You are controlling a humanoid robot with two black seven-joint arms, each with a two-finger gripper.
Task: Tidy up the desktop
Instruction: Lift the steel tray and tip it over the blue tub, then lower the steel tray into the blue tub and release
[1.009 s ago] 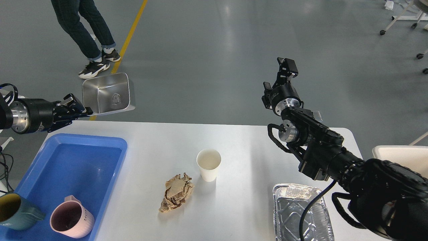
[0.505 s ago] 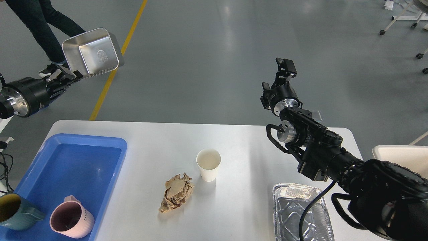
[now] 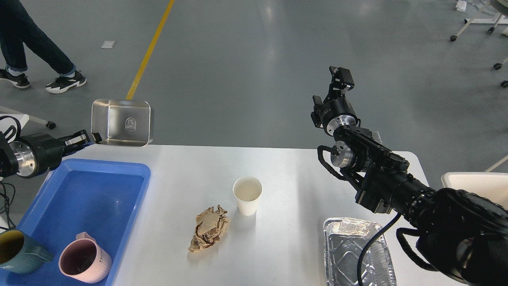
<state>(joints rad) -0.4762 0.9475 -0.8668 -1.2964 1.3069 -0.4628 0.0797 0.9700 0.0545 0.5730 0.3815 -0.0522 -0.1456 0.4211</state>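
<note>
My left gripper [image 3: 89,138] pinches only the near-left rim of the shiny square steel pan [image 3: 121,122] above the white desktop's [image 3: 293,190] far-left edge, so it could slip and drop; right gripper's [image 3: 337,81] jaws are open and empty

You have one view only: from the robot's head, looking forward and down at the desktop [image 3: 285,171], floor filling 12 o'clock.
</note>
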